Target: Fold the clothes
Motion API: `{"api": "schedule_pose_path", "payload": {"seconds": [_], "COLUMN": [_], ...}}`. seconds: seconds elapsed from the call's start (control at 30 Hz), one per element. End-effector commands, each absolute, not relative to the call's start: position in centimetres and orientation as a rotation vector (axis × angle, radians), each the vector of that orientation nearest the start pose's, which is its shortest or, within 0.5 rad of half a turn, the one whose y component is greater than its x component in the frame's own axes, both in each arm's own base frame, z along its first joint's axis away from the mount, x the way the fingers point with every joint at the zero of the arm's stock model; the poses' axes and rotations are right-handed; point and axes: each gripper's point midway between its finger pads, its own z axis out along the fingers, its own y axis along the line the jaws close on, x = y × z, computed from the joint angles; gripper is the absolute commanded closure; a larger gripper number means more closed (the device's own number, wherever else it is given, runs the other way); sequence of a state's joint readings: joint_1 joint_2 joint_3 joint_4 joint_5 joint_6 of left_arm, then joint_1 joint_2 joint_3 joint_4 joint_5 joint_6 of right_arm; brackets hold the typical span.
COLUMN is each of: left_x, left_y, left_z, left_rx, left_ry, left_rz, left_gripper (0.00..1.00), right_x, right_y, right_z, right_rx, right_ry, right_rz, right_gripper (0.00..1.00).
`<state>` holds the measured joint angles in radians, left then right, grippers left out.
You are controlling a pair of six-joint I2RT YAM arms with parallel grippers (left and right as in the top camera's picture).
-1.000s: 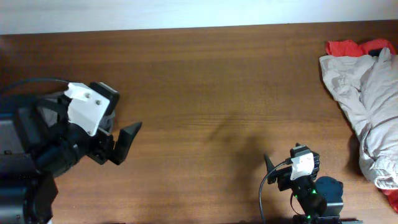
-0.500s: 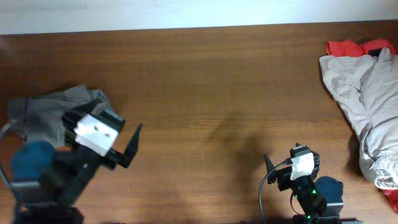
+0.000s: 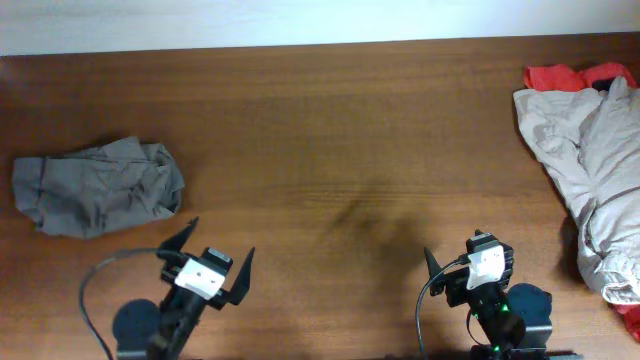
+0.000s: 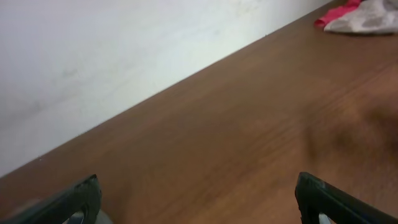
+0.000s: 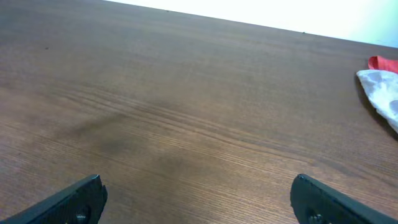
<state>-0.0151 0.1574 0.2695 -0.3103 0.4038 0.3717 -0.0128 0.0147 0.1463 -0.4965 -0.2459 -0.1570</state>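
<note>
A folded grey garment (image 3: pixel 98 186) lies at the table's left side. A pile of unfolded clothes, pale grey (image 3: pixel 590 150) over red (image 3: pixel 560 76), lies at the far right; it also shows in the left wrist view (image 4: pixel 364 15) and the right wrist view (image 5: pixel 382 87). My left gripper (image 3: pixel 212 262) is open and empty near the front edge, below and right of the folded garment. My right gripper (image 3: pixel 462 268) is open and empty near the front edge, left of the pile. Both wrist views show wide-apart fingertips over bare wood.
The brown wooden table (image 3: pixel 330 140) spans the view, with a white wall beyond its far edge. The right arm's black cable (image 3: pixel 425 300) loops by its base. The left arm's cable (image 3: pixel 95 285) curves at the front left.
My left arm has drawn back from over the grey garment to the front edge, uncovering the folded garment on the table. The right arm has not moved.
</note>
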Motion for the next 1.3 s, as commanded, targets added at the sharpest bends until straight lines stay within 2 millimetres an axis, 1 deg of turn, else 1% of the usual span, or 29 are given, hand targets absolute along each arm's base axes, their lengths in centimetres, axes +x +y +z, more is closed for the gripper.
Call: {"api": "schedule_pose_path", "payload": {"seconds": [0.0,0.13,0.2,0.33,1.27], "left_x": [22.0,21.9,22.2,22.6,22.6], "left_y": [-7.3,-7.8,-7.7,-7.7,-7.7], "left_z": [17.8,16.1,15.5,16.0,15.9], "left_rx": [0.603,0.618,0.615,0.606,0.606], "left_ry": [1.636,1.615,1.612,1.573,1.574], "left_rz": [-0.12,-0.128,-0.121,-0.096,-0.096], "left_gripper": [0.01,0.01,0.01,0.01,0.01], "right_x": [21.6,21.6,21.6,21.6,21.6], "right_y": [3.9,3.9,3.9,3.9,3.9], "right_z": [12.2,12.2,12.2,12.2,12.2], "right_rx": [-0.292,-0.293,-0.293,-0.293,-0.293], "right_ry": [1.9,1.9,1.9,1.9,1.9], "right_rz": [0.133,0.133,0.133,0.133,0.133], "right_gripper": [0.01,0.01,0.01,0.01,0.01]}}
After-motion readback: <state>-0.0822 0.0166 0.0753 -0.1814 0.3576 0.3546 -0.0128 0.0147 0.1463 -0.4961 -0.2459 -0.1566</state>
